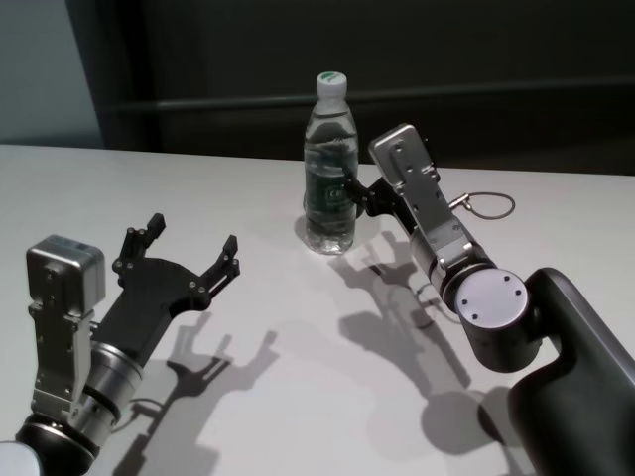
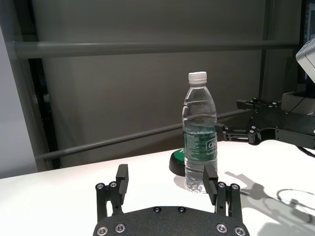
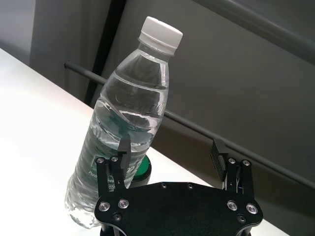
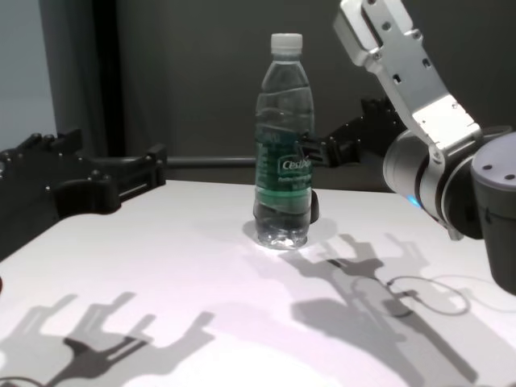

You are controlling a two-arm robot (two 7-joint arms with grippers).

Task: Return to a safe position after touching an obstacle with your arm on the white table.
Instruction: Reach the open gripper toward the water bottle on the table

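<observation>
The obstacle, a clear water bottle (image 1: 329,169) with a white cap and dark green label, stands upright on the white table (image 1: 198,178) toward the far middle. My right gripper (image 1: 359,195) is open and empty just right of the bottle at label height. One fingertip (image 4: 309,150) lies against the label and the other is clear of it. The right wrist view shows the bottle (image 3: 125,132) behind one finger (image 3: 124,147). My left gripper (image 1: 191,238) is open and empty over the near left of the table, well apart from the bottle (image 2: 200,137).
A round dark base with a green top (image 2: 177,160) sits on the table just behind the bottle. A thin cable loop (image 1: 491,206) lies at the far right. A dark wall with a horizontal rail (image 2: 147,48) runs behind the table's far edge.
</observation>
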